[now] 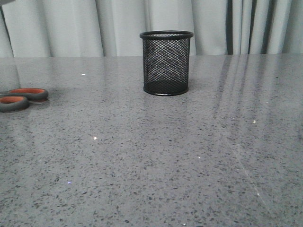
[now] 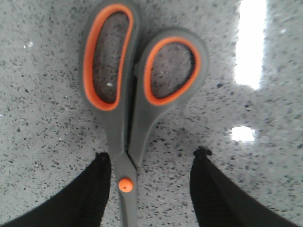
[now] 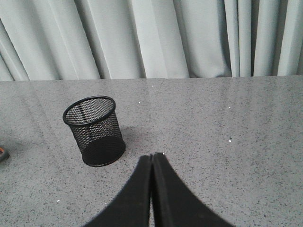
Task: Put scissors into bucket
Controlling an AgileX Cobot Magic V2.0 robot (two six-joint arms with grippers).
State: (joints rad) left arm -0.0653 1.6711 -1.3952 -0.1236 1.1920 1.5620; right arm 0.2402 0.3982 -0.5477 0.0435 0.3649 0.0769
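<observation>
The scissors (image 2: 125, 109) lie flat on the grey table, grey handle loops lined in orange, an orange pivot dot between my fingers. My left gripper (image 2: 151, 156) is open just above them, its fingers astride the pivot; one finger (image 2: 97, 189) is close beside the shank. In the front view only the handle loops (image 1: 21, 98) show at the left edge; the blades are out of frame. The black wire-mesh bucket (image 1: 166, 63) stands upright at the table's back centre, empty. It also shows in the right wrist view (image 3: 94, 130). My right gripper (image 3: 152, 156) is shut and empty, above the table near the bucket.
The grey speckled table (image 1: 151, 161) runs to a far edge under pale curtains (image 1: 94, 23). A bright light reflection (image 2: 251, 42) lies on the tabletop beside the scissors.
</observation>
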